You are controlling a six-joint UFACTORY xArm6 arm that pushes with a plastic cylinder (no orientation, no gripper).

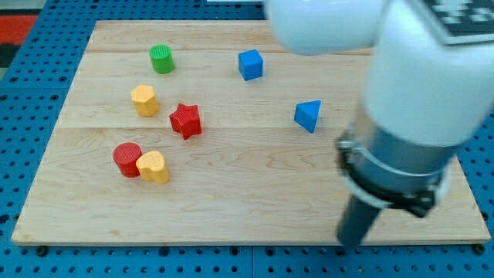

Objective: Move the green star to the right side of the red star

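The red star point(185, 120) lies left of the board's middle. No green star shows in the view; the only green block is a green cylinder point(161, 59) near the view's top left. The arm fills the view's right side and hides part of the board there. My tip point(351, 241) is at the board's bottom edge on the right, far to the right of and below the red star, touching no visible block.
A blue cube point(250, 65) lies at top centre and a blue triangle point(307, 116) right of the middle. A yellow hexagon point(144, 100) lies up-left of the red star. A red cylinder point(127, 159) and a yellow block point(153, 167) touch at lower left.
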